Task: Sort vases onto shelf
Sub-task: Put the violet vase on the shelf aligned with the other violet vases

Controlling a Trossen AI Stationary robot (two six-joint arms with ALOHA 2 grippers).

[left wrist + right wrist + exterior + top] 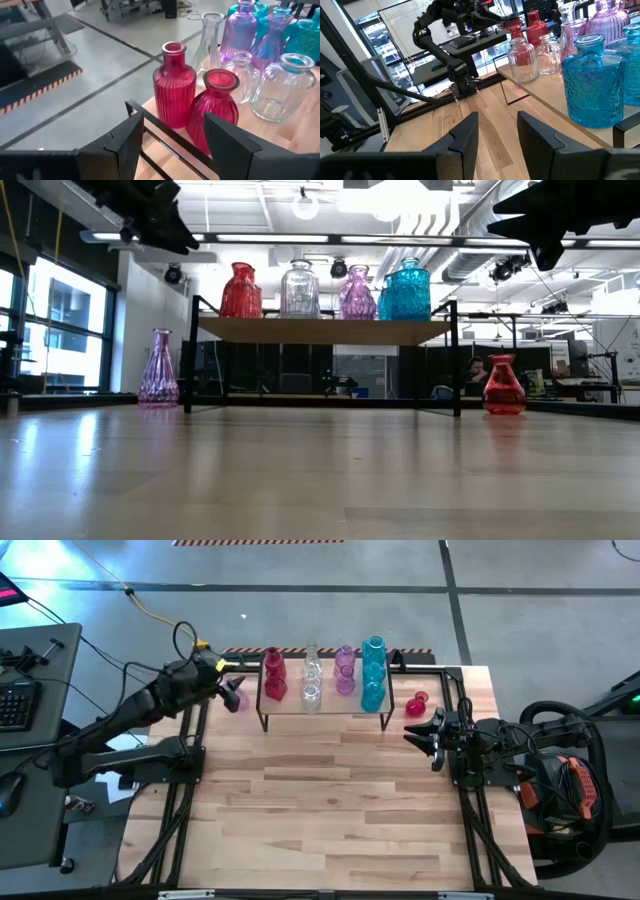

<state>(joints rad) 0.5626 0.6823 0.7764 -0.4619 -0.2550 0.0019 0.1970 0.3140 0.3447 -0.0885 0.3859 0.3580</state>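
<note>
While left hand (pixel 232 677) gapes empty | shelf (pixel 325 704) holds vases (pixel 345 671), seemingly colour-grouped

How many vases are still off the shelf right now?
2: a purple vase on the table left of the shelf, a red vase on the table to its right. None seem hidden.

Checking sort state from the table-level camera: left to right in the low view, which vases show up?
Purple vase on the table → red vase on the shelf → clear vase on the shelf → purple vase on the shelf → teal vase on the shelf → red vase on the table.
</note>
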